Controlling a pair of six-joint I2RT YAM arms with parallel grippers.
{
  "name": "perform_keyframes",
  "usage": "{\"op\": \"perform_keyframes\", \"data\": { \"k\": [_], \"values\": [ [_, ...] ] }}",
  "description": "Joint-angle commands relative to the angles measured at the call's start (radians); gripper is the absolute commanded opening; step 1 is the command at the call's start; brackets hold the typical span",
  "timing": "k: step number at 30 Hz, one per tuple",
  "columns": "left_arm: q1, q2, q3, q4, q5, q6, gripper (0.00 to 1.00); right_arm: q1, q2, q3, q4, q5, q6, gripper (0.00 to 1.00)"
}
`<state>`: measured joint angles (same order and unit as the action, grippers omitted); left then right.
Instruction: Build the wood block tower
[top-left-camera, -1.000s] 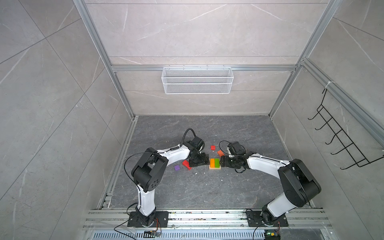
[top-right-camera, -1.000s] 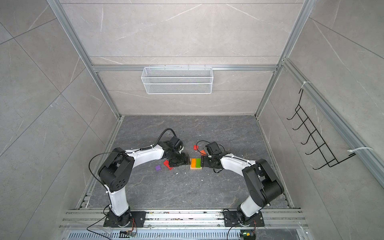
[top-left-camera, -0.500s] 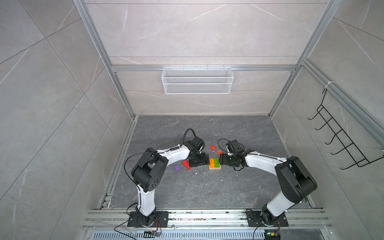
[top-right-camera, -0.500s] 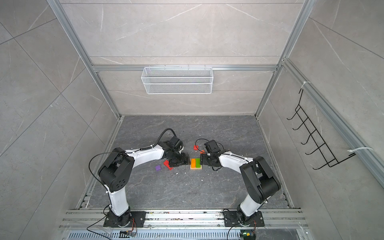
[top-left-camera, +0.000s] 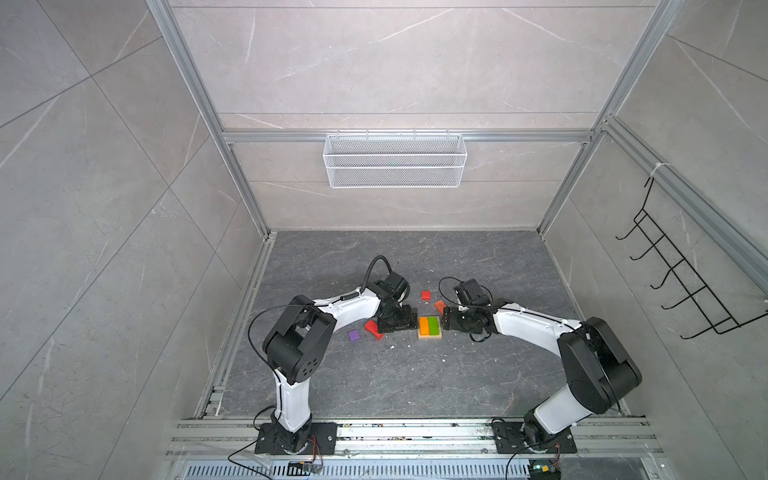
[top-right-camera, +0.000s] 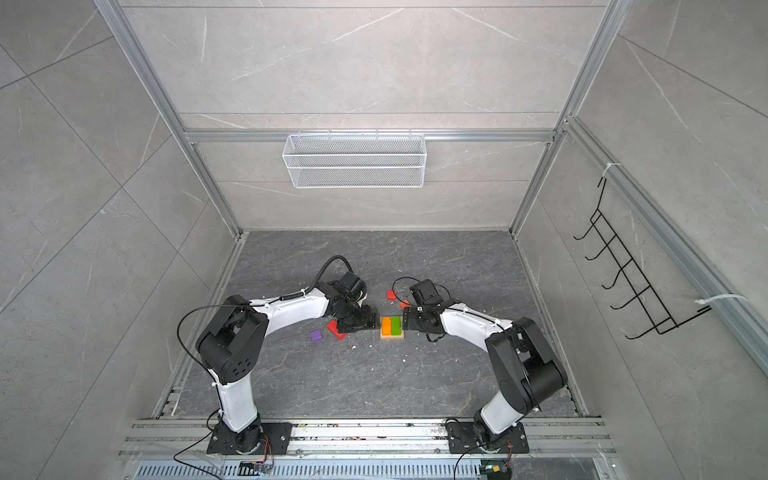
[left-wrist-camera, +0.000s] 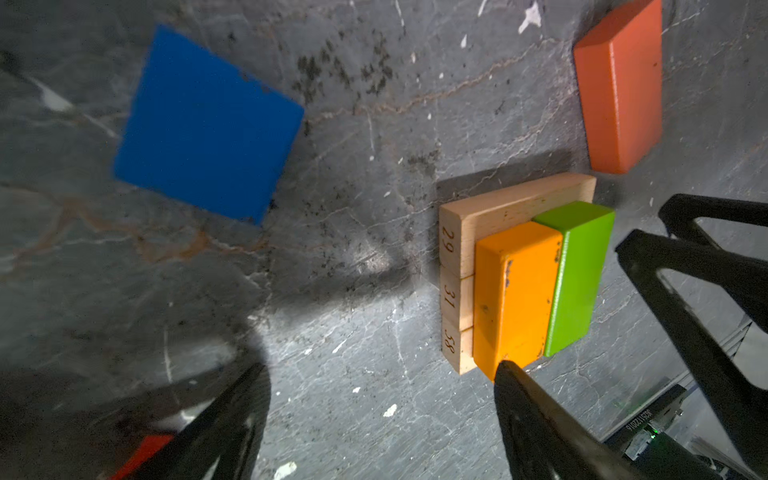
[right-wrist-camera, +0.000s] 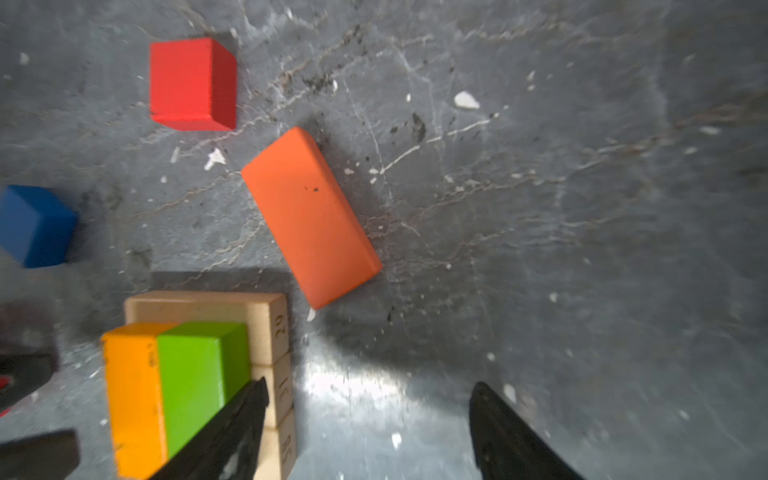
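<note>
The tower (top-left-camera: 429, 337) is a low stack: a tan base (left-wrist-camera: 453, 291) carrying an orange bar (left-wrist-camera: 515, 291) and a green bar (left-wrist-camera: 577, 274) side by side. In both top views my left gripper (top-left-camera: 402, 322) sits just left of it and my right gripper (top-left-camera: 449, 323) just right. Both are open with only bare floor between the fingers. In the left wrist view, one fingertip of the left gripper (left-wrist-camera: 380, 368) touches the orange bar's corner. In the right wrist view, one finger of the right gripper (right-wrist-camera: 369, 386) lies along the green bar (right-wrist-camera: 195, 374).
Loose wood blocks lie around: a red cube (right-wrist-camera: 191, 83), an orange-red bar (right-wrist-camera: 309, 216) and a blue cube (left-wrist-camera: 208, 124) behind the stack, a red bar (top-left-camera: 372, 329) and a purple cube (top-left-camera: 354, 335) to the left. A wire basket (top-left-camera: 395, 160) hangs on the back wall.
The right arm has edged slightly left toward the stack and back again. The left arm and the blocks have not visibly moved.
</note>
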<state>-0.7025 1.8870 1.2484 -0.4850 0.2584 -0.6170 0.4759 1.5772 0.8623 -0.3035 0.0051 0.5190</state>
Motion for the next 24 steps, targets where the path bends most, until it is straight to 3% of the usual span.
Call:
{"op": "perform_keyframes", "data": {
  "k": [1,9,15,21,24],
  "values": [
    [0.002,-0.060,0.067,-0.068,-0.031,0.050,0.88,0.002,-0.068,0.025,-0.081,0.028,-0.037,0.72],
    [0.011,-0.141,0.107,-0.152,-0.060,0.090,0.89,0.002,-0.130,0.083,-0.179,-0.006,-0.105,0.86],
    [0.044,-0.211,0.073,-0.179,-0.072,0.104,0.90,0.002,-0.107,0.151,-0.241,0.000,-0.128,0.86],
    [0.091,-0.293,0.005,-0.207,-0.076,0.109,0.90,0.035,-0.076,0.210,-0.241,-0.093,-0.117,0.85],
    [0.140,-0.347,-0.058,-0.183,-0.021,0.092,0.91,0.079,-0.051,0.254,-0.260,-0.088,-0.092,0.85]
  ]
}}
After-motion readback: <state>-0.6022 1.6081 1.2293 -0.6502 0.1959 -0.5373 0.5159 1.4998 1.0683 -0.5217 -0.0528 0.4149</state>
